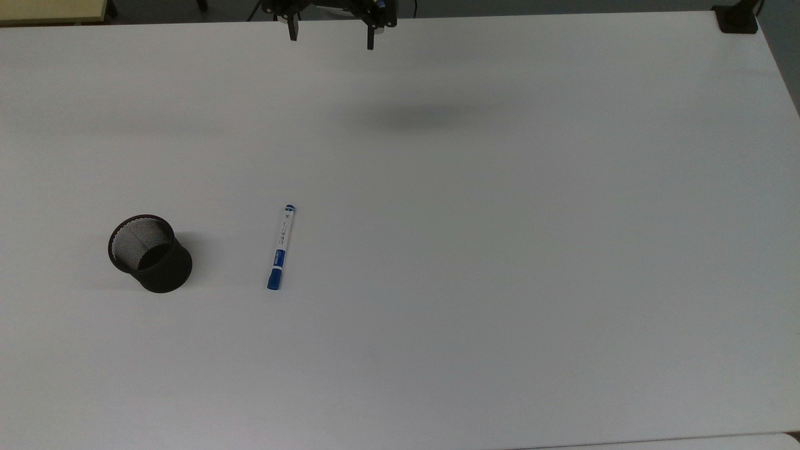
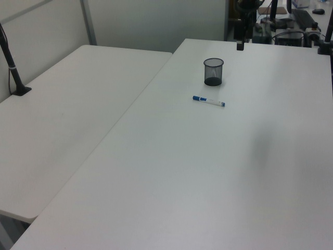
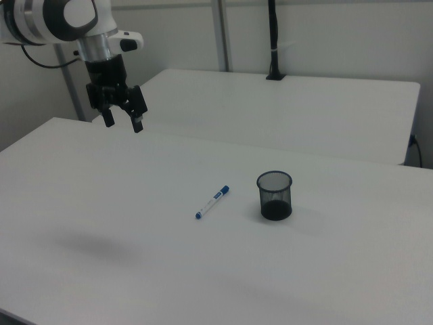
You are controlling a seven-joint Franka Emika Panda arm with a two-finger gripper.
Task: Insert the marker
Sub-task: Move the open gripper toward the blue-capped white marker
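White table [image 1: 500, 250] stretches wide; the marker [image 1: 281, 247] lies flat, the black mesh cup [image 1: 150, 253] standing at its nine o'clock in the top view. High at twelve o'clock, the gripper [image 1: 331, 34] hangs spread wide, holding nothing.

White table [image 1: 500, 250], matte, plain top, seen only in part in the top view. Two items lie directly on it. Item one: marker [image 1: 281, 247], white barrel, blue cap, lying flat; in the top view its long axis runs roughly 12 to 6 o'clock, cap end at 6 o'clock. Item two: black mesh cup [image 1: 150, 252], upright, open mouth up, standing at the marker's 9 o'clock in the top view, near but apart, not touching. A soft dark shadow lies on the surface at the marker's 1 o'clock. In the left view a second white table [image 2: 78, 104] butts against the first along one long edge.
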